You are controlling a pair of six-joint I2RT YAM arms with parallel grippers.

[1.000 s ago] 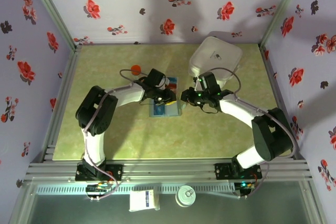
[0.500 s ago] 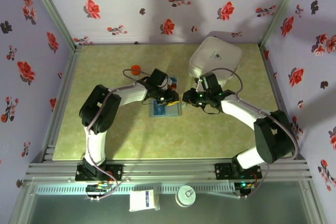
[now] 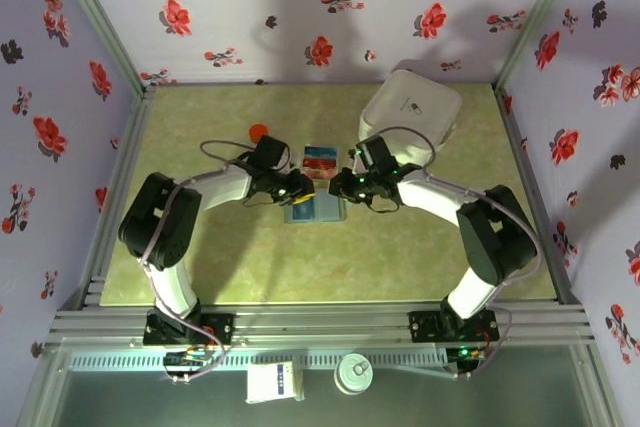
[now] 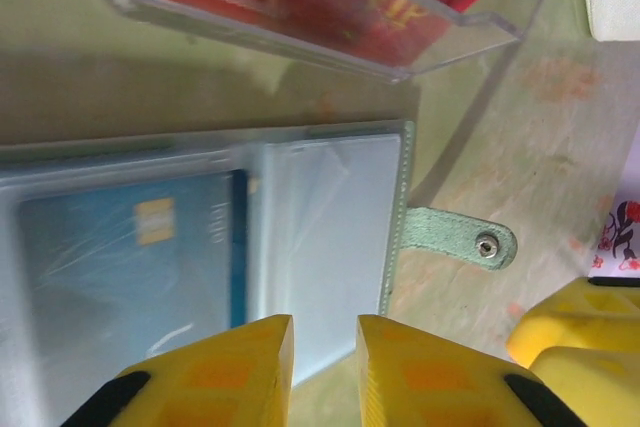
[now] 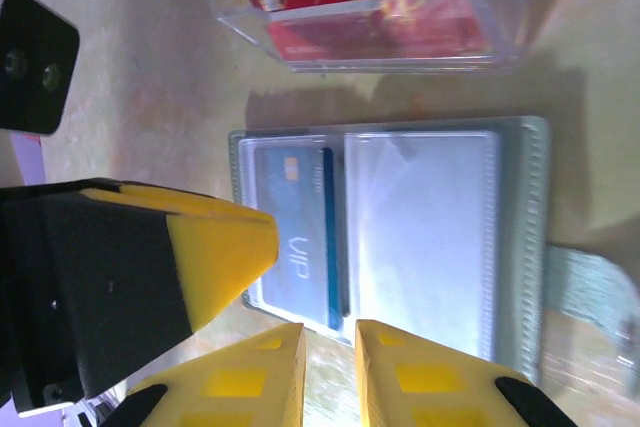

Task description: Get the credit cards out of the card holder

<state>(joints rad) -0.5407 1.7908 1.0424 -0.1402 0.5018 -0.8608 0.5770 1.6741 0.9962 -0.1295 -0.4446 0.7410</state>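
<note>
Inside open card holder (image 3: 318, 212), blue credit card (image 4: 130, 267).

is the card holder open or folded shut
Open: the holder lies spread flat, inside facing up, a blue card visible in it.

far: clear box (image 3: 320, 159) just beyond card holder (image 3: 315, 211) | far right: white case (image 3: 410, 112) | flanks: left gripper (image 4: 325, 332), right gripper (image 5: 330, 335) crowd in | far left: orange cap (image 3: 258, 131) | near: bare table (image 3: 330, 267), open lane
</note>
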